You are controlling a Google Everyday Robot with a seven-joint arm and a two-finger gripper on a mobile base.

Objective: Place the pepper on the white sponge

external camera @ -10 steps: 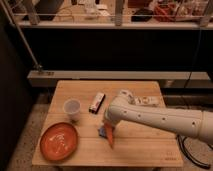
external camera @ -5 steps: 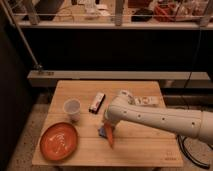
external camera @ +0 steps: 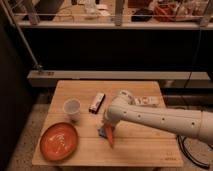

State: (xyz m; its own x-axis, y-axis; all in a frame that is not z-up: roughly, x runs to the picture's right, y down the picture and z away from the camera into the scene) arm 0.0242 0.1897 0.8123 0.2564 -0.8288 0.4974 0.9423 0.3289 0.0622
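Your pepper (external camera: 109, 136) is near the front of the wooden table (external camera: 145, 145), a little left of centre — a slim orange-red shape standing nearly upright, its tapered point down against the tabletop. Its upper end runs up under the gripper (external camera: 105, 128), which sits directly over it at the end of the white arm (external camera: 160, 118). Something bluish shows at the gripper's left side beside the pepper, but you cannot make out what it is. Whether the fingers are clamped on the pepper or parted around it you cannot tell from this view; the arm's wrist hides them.

Left of the pepper, well apart from it, lies the round orange plate (external camera: 59, 141) at the table's front left corner. Just behind the plate stands the white cup (external camera: 72, 109), upright. To the right of the cup, towards the middle of the table, lies a small dark-and-white rectangular packet (external camera: 97, 102), set at a slant. Behind the arm's elbow, near the back right of the table, a pale flat object (external camera: 146, 101) lies partly hidden — it may be the white sponge, though you cannot be certain.
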